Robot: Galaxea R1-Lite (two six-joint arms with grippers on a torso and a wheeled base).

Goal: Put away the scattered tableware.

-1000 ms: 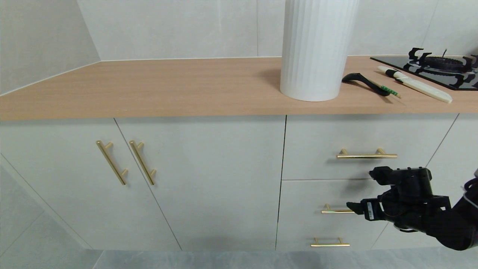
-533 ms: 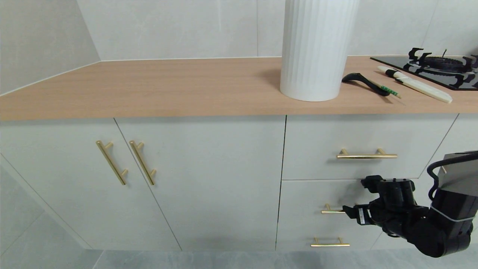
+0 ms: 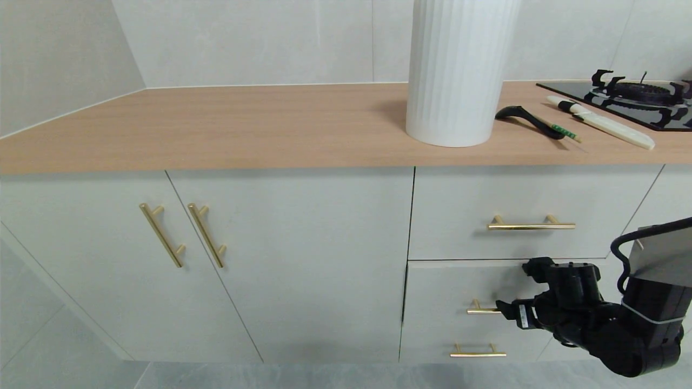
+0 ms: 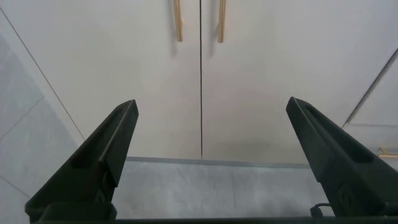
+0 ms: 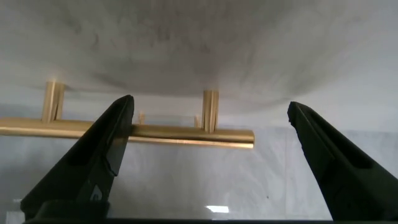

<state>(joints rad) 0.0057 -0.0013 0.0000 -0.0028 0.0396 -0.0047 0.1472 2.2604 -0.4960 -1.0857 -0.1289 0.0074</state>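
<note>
Below and right of the white ribbed container [image 3: 457, 70], the middle drawer [image 3: 448, 286] sits slightly ajar. The right gripper [image 5: 209, 112] is released, spread about its handle [image 3: 481, 310]. The left gripper [image 4: 211, 104] gapes too, facing the doors [image 4: 261, 93] lower left. Just right of the container lie a knife [image 3: 605, 125], black spoon [image 3: 521, 115] and chopsticks [image 3: 562, 131].

The counter [image 3: 243, 124] is warm brown with a fine wood grain. The vase [image 3: 457, 70] is white, ribbed in upright lines. The spoon [image 3: 521, 116] is black, and the chopstick [image 3: 562, 131] is pale with green bands. The knife [image 3: 605, 125] is cream with one black band. The hob [image 3: 638, 97] is glossy black. The cabinet [image 3: 303, 259] is pale grey with brass-gold handles [image 3: 531, 225], and the tiles [image 3: 243, 38] are light grey.
</note>
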